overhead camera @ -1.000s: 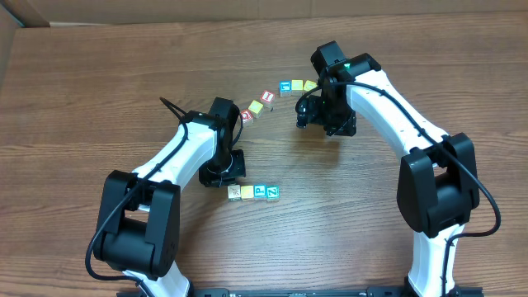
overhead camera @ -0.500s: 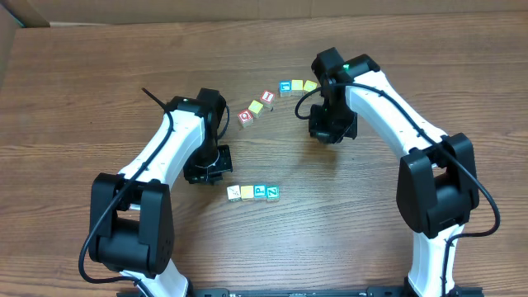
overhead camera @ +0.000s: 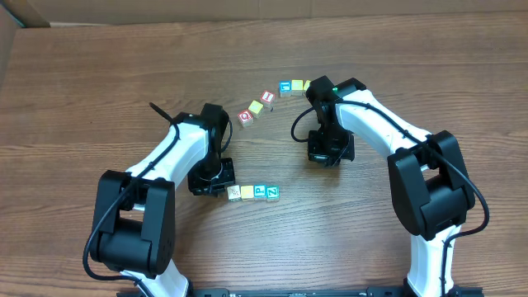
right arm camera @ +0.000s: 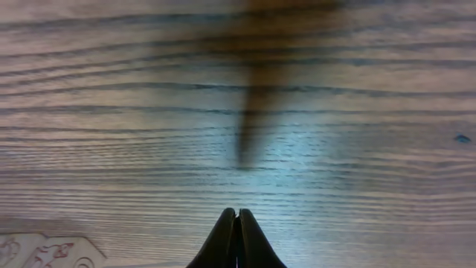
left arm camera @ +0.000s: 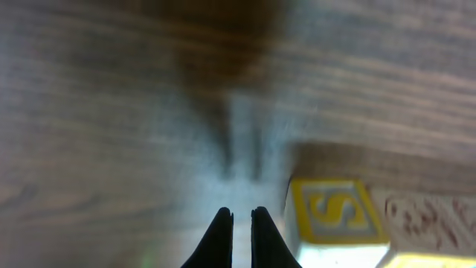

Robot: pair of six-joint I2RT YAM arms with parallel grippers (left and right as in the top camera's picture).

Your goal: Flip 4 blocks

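Takes in a brown wood-grain table (overhead camera: 82, 99) from above. Finds the white-and-black left arm (overhead camera: 169, 157) bent in from the lower left and the right arm (overhead camera: 375, 124) arched in from the lower right. Puts the left gripper (overhead camera: 213, 177) low over the wood, just beside the left end of a short row of four blocks. Shows, in the left wrist view, its fingertips (left arm camera: 222, 238) pressed almost together, pinching nothing. Puts the right gripper (overhead camera: 328, 151) up and to the right, well apart from that row, its fingertips (right arm camera: 227, 238) closed tight over bare grain. Reads the row from left to right as cream block (overhead camera: 234, 192), yellow block (overhead camera: 247, 191), blue block (overhead camera: 259, 191) and teal block (overhead camera: 272, 192), side by side and touching. Catches a yellow-framed S face (left arm camera: 335, 212) just right of the left fingertips. Notes a loose arc of other cubes (overhead camera: 266, 97) higher up, its right end beside the right arm.
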